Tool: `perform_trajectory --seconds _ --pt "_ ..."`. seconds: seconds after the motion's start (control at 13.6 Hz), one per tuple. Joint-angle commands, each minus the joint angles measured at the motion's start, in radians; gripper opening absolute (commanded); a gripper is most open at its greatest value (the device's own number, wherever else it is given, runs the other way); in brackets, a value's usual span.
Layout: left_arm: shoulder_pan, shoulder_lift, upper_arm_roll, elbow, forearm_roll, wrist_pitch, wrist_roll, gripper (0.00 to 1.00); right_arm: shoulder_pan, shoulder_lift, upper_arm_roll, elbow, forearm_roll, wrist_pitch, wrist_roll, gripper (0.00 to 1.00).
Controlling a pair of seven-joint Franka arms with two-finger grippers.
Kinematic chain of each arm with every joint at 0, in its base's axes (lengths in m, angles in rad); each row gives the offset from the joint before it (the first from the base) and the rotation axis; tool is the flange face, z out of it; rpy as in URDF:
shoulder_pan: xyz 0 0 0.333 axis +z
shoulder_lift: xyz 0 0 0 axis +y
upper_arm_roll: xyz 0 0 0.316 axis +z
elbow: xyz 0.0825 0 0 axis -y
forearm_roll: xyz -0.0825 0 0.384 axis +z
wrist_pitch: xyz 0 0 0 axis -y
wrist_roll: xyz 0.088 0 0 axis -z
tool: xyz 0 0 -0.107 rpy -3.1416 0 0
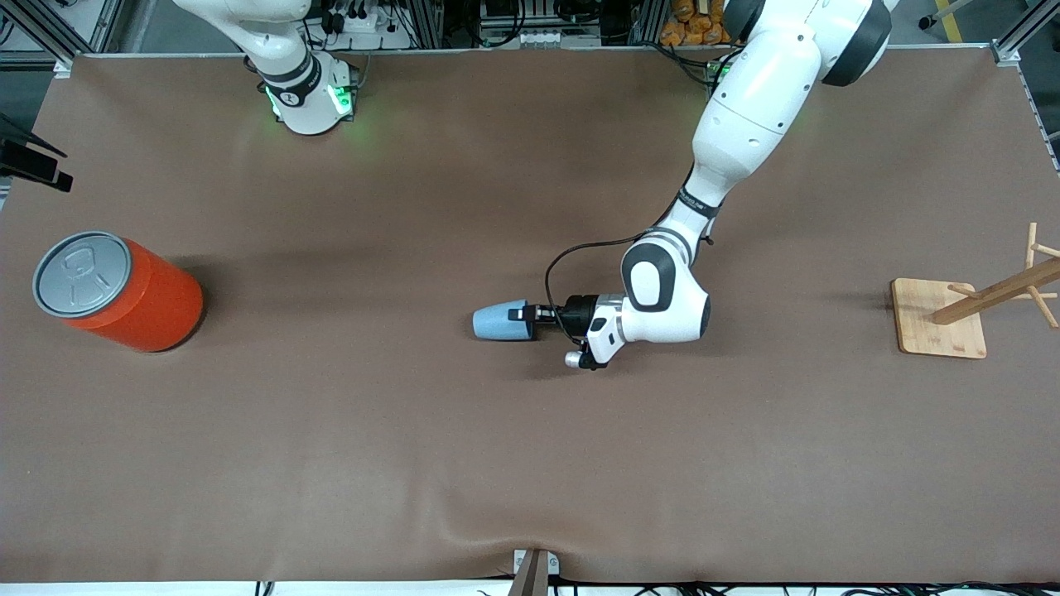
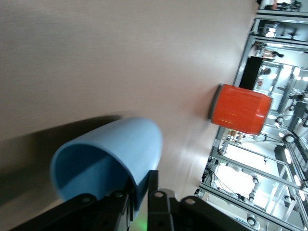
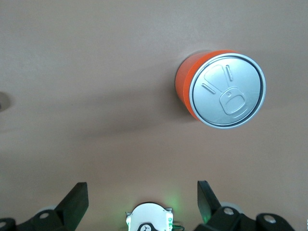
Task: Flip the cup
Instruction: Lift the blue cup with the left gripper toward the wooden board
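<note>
The light-blue cup [image 1: 500, 321] lies on its side at the table's middle, its closed bottom pointing toward the right arm's end. My left gripper [image 1: 525, 315] is shut on the cup's rim, one finger inside the mouth and one outside. In the left wrist view the cup [image 2: 120, 154] fills the lower part, its blue inside showing, with my left gripper [image 2: 139, 192] pinching its wall. My right gripper [image 3: 142, 199] is open and empty, high over the table; its fingers show at the left edge of the front view and the arm waits.
A large orange can [image 1: 116, 290] with a grey lid stands at the right arm's end; it also shows in the left wrist view [image 2: 239, 109] and the right wrist view [image 3: 221, 90]. A wooden mug rack [image 1: 969, 310] stands at the left arm's end.
</note>
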Motion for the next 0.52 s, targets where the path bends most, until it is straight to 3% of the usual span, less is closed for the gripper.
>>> perform_trajectory --seconds 0.0,0.15,0.44 --pt "-0.008 -0.007 0.007 0.013 0.006 0.013 0.011 0.0 -0.009 0.008 0.013 0.014 -0.013 0.017 0.015 1.0" --pt "-0.008 -0.036 0.01 0.016 0.093 0.014 -0.073 0.0 -0.004 0.011 0.013 0.004 -0.013 0.037 0.015 1.0" --pt "-0.002 -0.148 0.009 0.054 0.557 0.008 -0.443 0.0 -0.004 0.01 0.013 0.002 -0.016 0.037 0.015 1.0"
